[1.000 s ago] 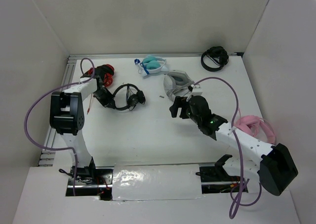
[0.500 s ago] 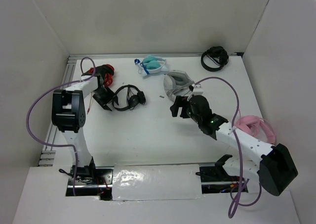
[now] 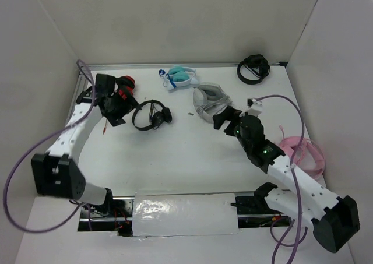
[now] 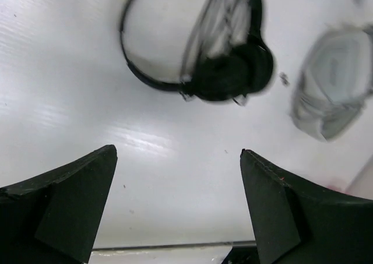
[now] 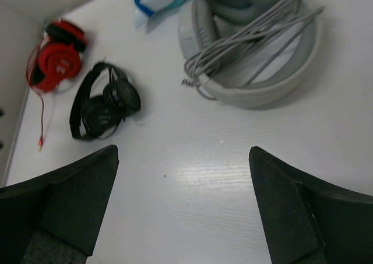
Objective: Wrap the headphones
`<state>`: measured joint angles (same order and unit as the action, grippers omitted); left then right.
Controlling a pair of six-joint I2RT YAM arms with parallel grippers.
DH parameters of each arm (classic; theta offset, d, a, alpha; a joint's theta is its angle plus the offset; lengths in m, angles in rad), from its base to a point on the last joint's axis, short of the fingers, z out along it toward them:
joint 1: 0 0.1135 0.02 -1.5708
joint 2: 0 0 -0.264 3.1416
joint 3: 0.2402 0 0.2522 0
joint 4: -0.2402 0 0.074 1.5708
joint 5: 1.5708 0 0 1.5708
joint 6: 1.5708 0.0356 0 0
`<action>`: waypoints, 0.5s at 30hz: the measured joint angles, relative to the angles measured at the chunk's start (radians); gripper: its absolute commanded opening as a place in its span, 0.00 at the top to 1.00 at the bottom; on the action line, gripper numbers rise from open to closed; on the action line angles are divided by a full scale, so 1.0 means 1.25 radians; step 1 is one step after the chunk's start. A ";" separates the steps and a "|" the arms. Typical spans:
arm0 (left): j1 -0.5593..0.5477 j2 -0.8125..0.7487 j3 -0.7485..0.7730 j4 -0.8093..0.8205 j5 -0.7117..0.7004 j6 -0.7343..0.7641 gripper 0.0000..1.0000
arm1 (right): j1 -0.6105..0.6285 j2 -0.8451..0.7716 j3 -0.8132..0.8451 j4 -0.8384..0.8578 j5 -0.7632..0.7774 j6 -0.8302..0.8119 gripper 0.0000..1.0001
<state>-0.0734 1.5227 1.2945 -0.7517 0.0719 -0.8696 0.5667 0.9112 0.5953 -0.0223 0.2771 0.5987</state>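
The slim black headphones lie flat on the white table, left of centre. Their thin cable is gathered in strands across the arch, and the earcups rest together. My left gripper hovers just left of them, open and empty. In the left wrist view they sit beyond the open left gripper, apart from the fingers. My right gripper stands open and empty right of centre; from the right gripper the headphones show far to the left.
Red-and-black headphones lie behind my left gripper. Grey headphones with a bundled cable sit just beyond my right gripper. Teal headphones and a bulky black headset are at the back. Pink headphones lie at the right.
My left gripper has opened and risen. The right arm has shifted to the right, its jaws a little wider.
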 measured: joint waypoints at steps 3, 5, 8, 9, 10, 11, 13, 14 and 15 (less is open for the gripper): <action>-0.036 -0.177 -0.049 0.001 -0.009 -0.003 0.01 | -0.029 -0.071 0.005 -0.051 0.077 0.052 0.00; -0.049 -0.289 -0.084 0.002 -0.013 -0.007 0.01 | -0.041 -0.099 0.028 -0.133 0.159 0.101 0.00; -0.052 -0.426 -0.140 -0.010 -0.019 -0.029 0.01 | -0.051 -0.115 0.074 -0.275 0.286 0.182 0.00; -0.052 -0.464 -0.161 -0.016 -0.021 -0.040 0.01 | -0.053 -0.120 0.087 -0.319 0.328 0.211 0.00; -0.052 -0.495 -0.182 -0.023 -0.021 -0.044 0.00 | -0.054 -0.126 0.099 -0.364 0.368 0.238 0.00; -0.054 -0.522 -0.202 -0.030 -0.022 -0.050 0.01 | -0.054 -0.136 0.107 -0.403 0.402 0.262 0.00; -0.059 -0.569 -0.239 -0.046 -0.027 -0.067 0.01 | -0.054 -0.168 0.111 -0.459 0.454 0.298 0.00; -0.062 -0.588 -0.257 -0.051 -0.029 -0.074 0.01 | -0.055 -0.194 0.111 -0.486 0.476 0.313 0.00; -0.064 -0.598 -0.267 -0.056 -0.030 -0.080 0.01 | -0.055 -0.222 0.110 -0.501 0.493 0.321 0.00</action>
<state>-0.1535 0.7757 0.9604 -0.8223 0.0345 -0.9691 0.4984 0.6338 0.7334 -0.6491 0.8928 0.9997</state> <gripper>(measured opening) 0.994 0.994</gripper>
